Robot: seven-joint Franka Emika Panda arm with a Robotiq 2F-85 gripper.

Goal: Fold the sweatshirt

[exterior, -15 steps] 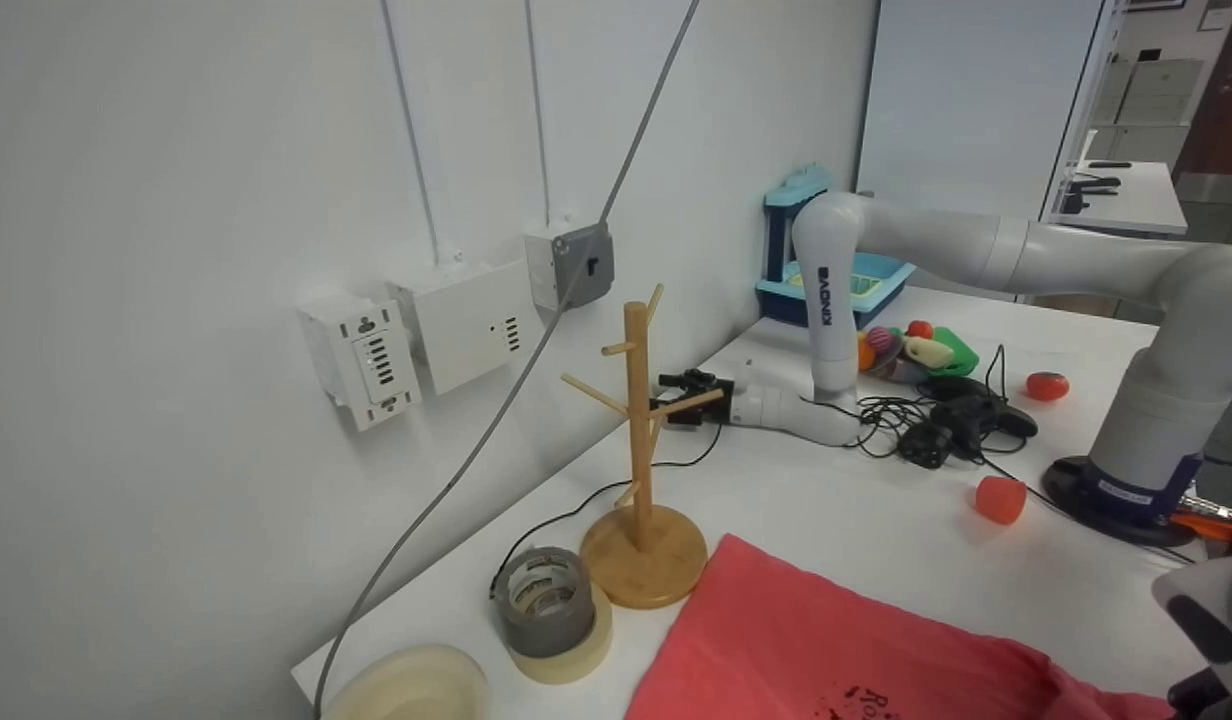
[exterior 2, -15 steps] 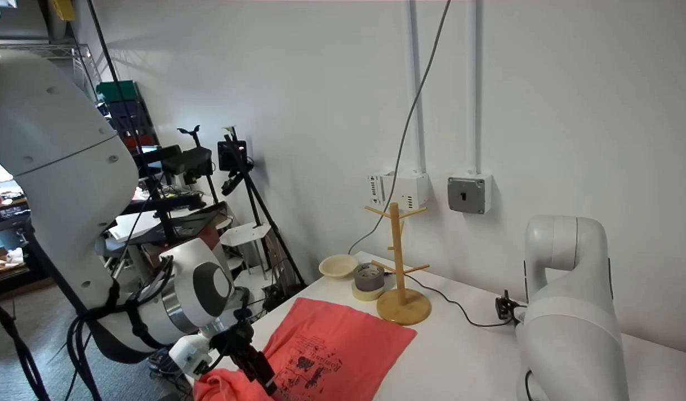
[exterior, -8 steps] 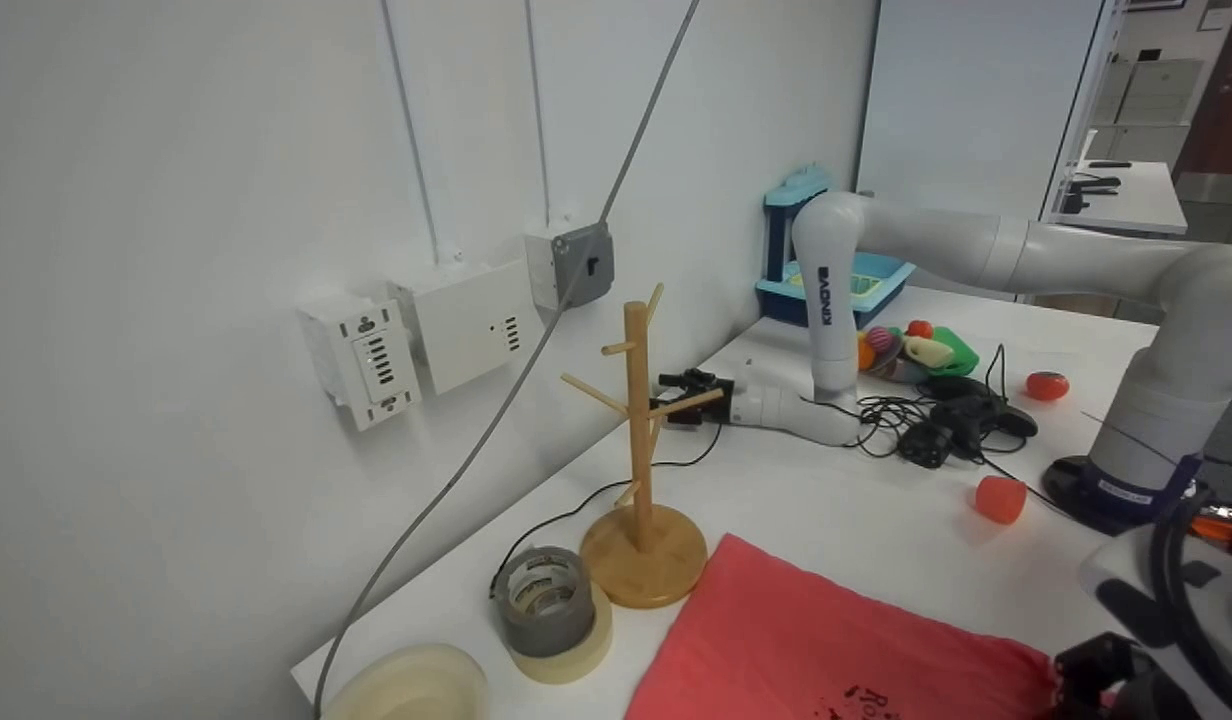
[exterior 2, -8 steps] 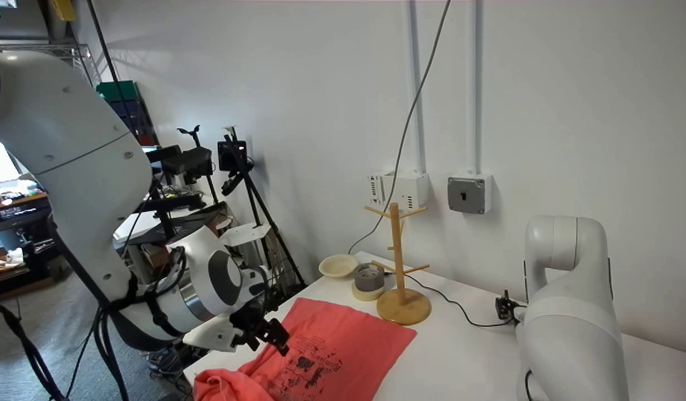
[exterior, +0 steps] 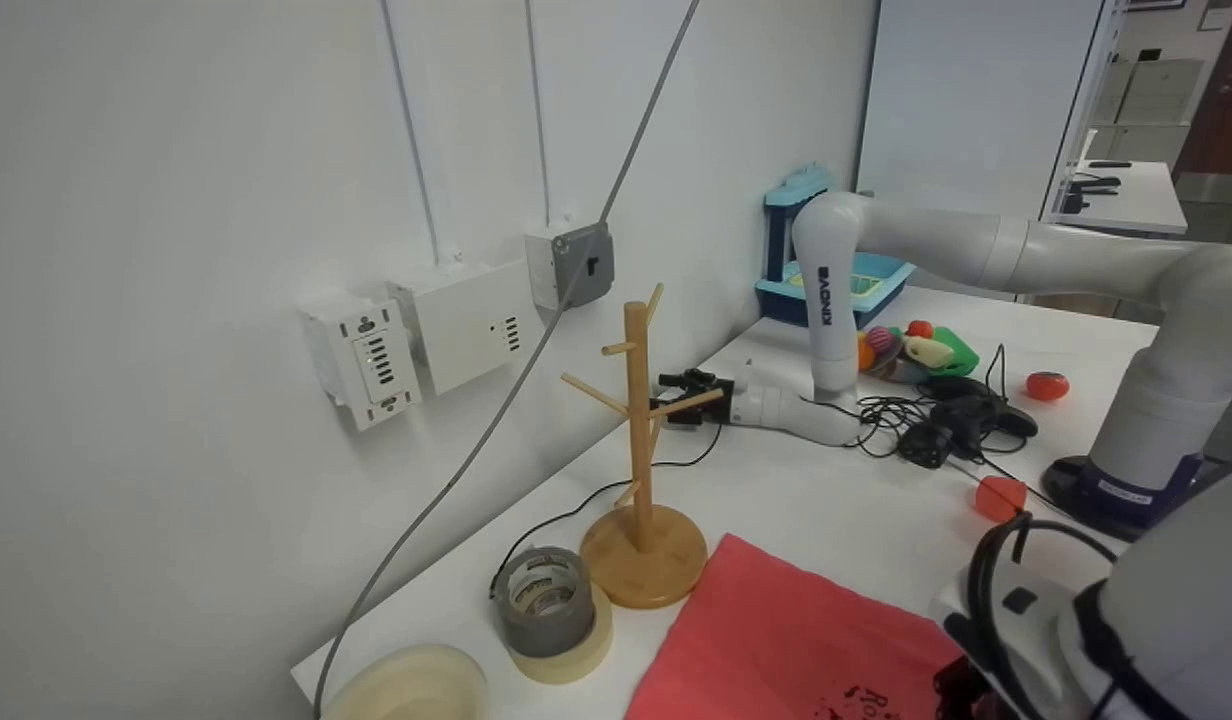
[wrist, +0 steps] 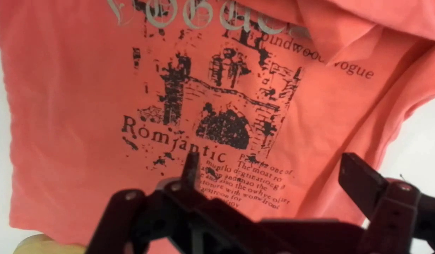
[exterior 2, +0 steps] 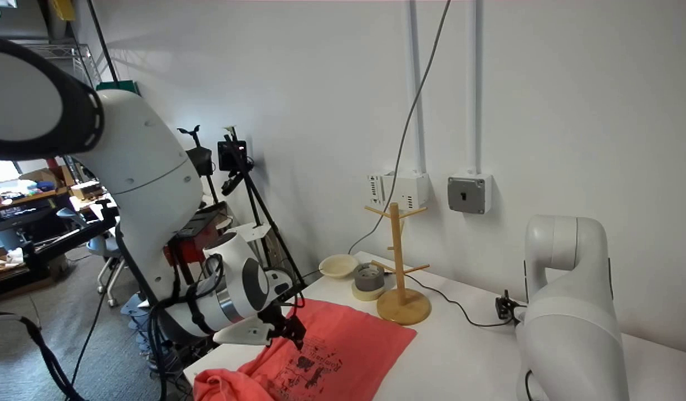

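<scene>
The coral-red sweatshirt [exterior 2: 348,340] lies on the table with dark print facing up. Its near left end is bunched and folded over in an exterior view. From above, the wrist view shows the printed front of the sweatshirt [wrist: 79,88] fairly flat, with creases and a folded layer at the top right. My gripper [wrist: 270,160] is open, its fingers wide apart and no cloth pinched between them. It hovers over the printed area; the exact height is hard to judge. In an exterior view the arm covers part of the sweatshirt [exterior: 776,640] and most of the gripper.
A wooden peg stand [exterior 2: 404,306] stands by the sweatshirt's far corner. Beside it are stacked tape rolls [exterior 2: 369,278] and a pale bowl [exterior 2: 338,266] near the wall. Farther along sit a second robot arm [exterior: 986,250], a red cup [exterior: 998,497] and black cables [exterior: 961,425].
My gripper has moved away from the bunched end, across the sweatshirt toward the wall side, and come down slightly. The arm followed it. The sweatshirt's visible parts look about the same.
</scene>
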